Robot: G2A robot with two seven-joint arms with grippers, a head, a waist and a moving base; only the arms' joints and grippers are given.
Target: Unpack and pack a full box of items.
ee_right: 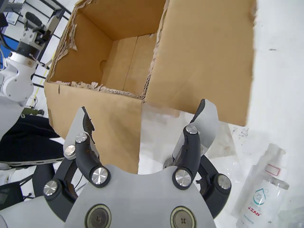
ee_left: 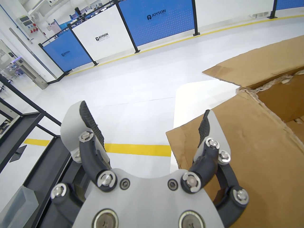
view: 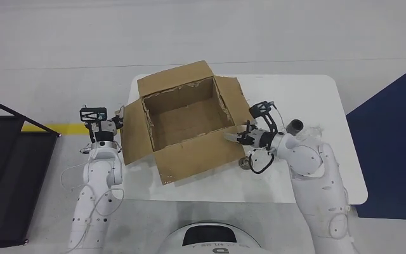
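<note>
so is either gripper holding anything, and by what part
Nothing is held. The left gripper and the right gripper both hang open and empty beside the cardboard box.

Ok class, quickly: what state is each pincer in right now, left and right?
Left pincer: open, holding nothing.
Right pincer: open, holding nothing, close to a corner of the cardboard box.

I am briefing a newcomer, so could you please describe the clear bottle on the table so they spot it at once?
Start at the open cardboard box on the white table. Beside its folded-out flap, near the right gripper, lies the clear bottle. Unlike the brown cardboard around it, it is see-through, with a small red-edged sticker.
</note>
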